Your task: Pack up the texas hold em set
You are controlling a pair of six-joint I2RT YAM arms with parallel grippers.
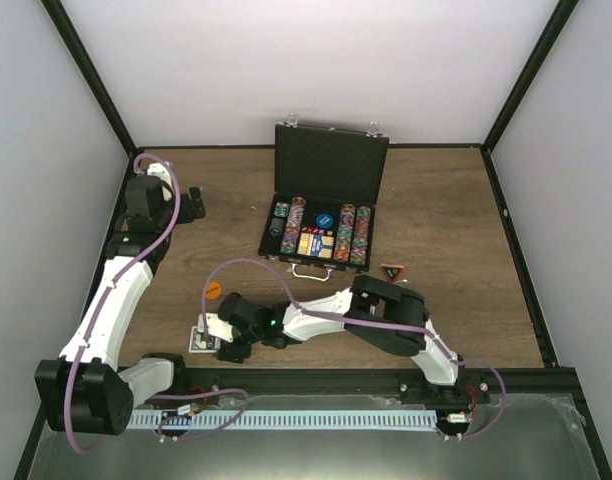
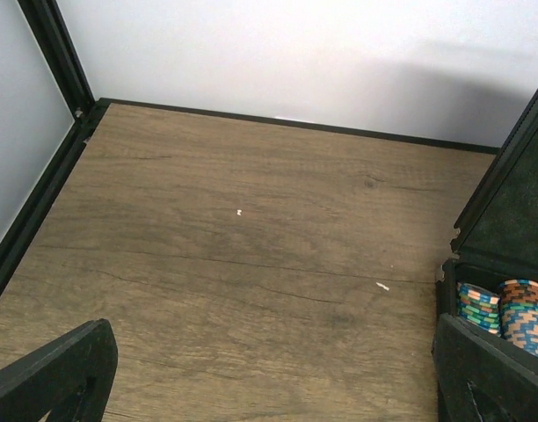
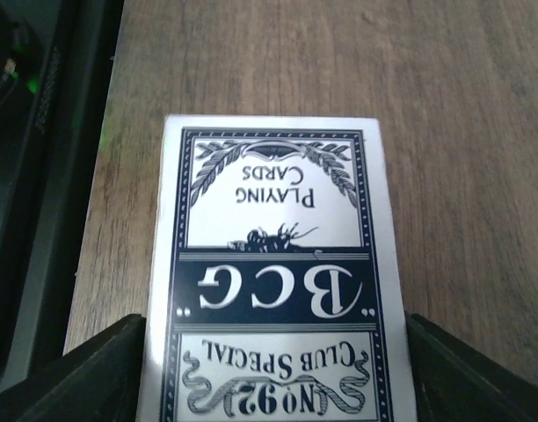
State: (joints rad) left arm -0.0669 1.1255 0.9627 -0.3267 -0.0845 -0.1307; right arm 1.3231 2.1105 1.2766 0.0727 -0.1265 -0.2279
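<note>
Far to the left of the open black case (image 1: pixel 331 165), the left gripper (image 2: pixel 269 378) hangs over bare table (image 1: pixel 456 220). Its jaws are spread wide and hold nothing.

In front of the case and off to its left, by the near edge, the boxed card deck (image 3: pixel 273 264) lies flat, printed face up. The right gripper (image 3: pixel 269 369) straddles it with one finger outside each long edge. The jaws are partly drawn in, but a sliver of wood shows beside the box on one side, so it is not clamped.

The deck looks light and stiff. Its cardboard is smooth and could slip in a weak pinch. The long edges near the middle look like the best hold, with the fingertips low against the table because the box is thin. A hard squeeze could dent the carton.

Between the deck and the case sits a small orange disc (image 1: pixel 214 290), apart from both. Rows of chips (image 1: pixel 351 232) fill the case's tray. Just to the right of the case's front right corner lies the dark triangle (image 1: pixel 391 272).
</note>
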